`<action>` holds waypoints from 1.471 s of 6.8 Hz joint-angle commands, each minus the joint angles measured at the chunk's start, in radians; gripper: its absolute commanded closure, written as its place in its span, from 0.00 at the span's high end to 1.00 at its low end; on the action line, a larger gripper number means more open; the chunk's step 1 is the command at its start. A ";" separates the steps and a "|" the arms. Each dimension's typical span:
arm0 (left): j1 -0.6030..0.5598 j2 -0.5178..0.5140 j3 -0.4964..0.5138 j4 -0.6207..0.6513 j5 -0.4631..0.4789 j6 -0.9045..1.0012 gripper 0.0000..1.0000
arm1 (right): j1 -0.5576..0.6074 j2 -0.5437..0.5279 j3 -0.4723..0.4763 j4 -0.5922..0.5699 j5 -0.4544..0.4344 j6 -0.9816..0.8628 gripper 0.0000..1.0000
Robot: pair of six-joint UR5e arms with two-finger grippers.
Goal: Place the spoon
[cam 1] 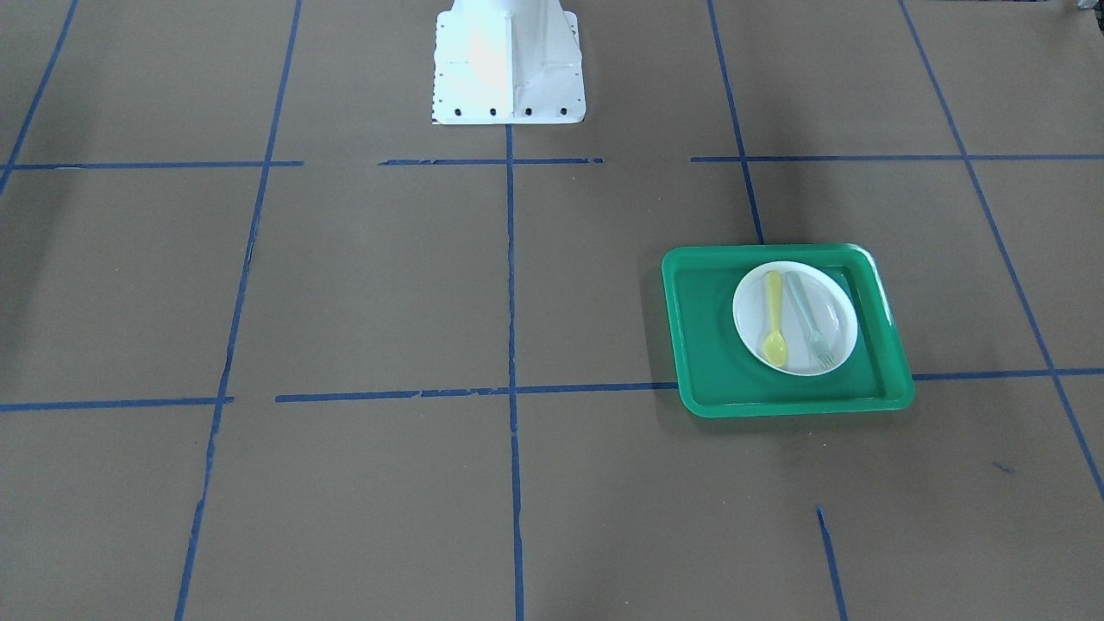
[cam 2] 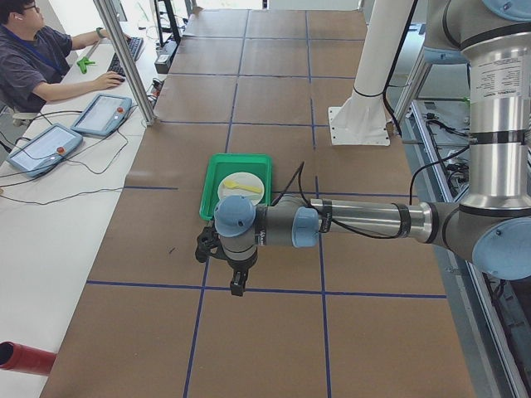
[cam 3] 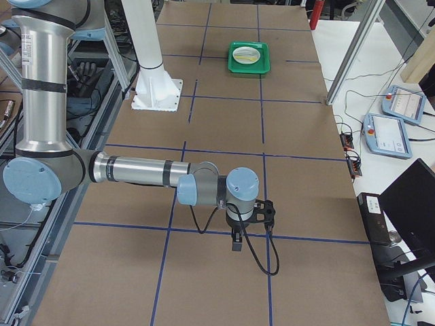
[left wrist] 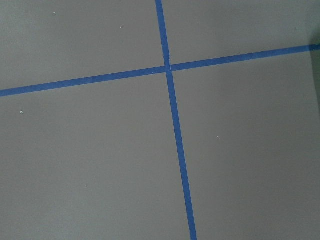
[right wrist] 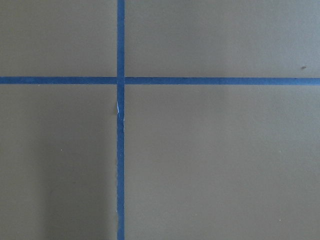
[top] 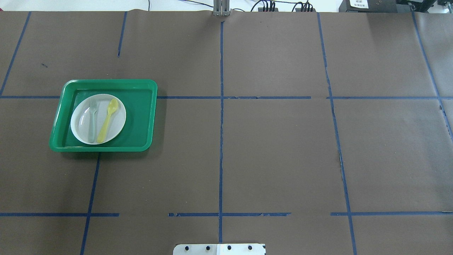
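spoon (cam 1: 774, 321), yellow, beside grey-green fork (cam 1: 811, 319) on white plate (cam 1: 841, 332) in green tray (cam 1: 707, 345); left gripper (cam 2: 238, 286), right gripper (cam 3: 236, 243): openness indiscernible

The left arm (cam 2: 365, 220) stretches out level, the left gripper (cam 2: 238, 286) hanging straight down. The right arm (cam 3: 136, 170) does likewise with the right gripper (cam 3: 236, 243); whether either is open cannot be told.
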 commanded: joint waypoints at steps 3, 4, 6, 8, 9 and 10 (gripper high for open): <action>0.000 -0.017 -0.006 -0.079 0.002 -0.003 1.00 | 0.000 0.000 0.000 0.000 0.000 0.000 1.00; 0.002 -0.015 0.004 -0.217 0.000 -0.011 1.00 | 0.000 0.000 0.000 -0.001 0.000 0.000 1.00; 0.064 -0.020 -0.017 -0.298 -0.002 -0.201 1.00 | 0.000 0.000 0.000 -0.001 0.000 0.000 1.00; 0.220 -0.038 -0.029 -0.477 0.005 -0.480 1.00 | 0.000 0.000 0.000 0.000 0.000 0.000 1.00; 0.295 -0.081 -0.029 -0.517 0.012 -0.627 1.00 | 0.000 0.000 0.000 0.000 0.000 0.000 1.00; 0.372 -0.135 -0.026 -0.517 0.062 -0.737 1.00 | 0.000 0.000 0.000 0.000 0.000 0.000 1.00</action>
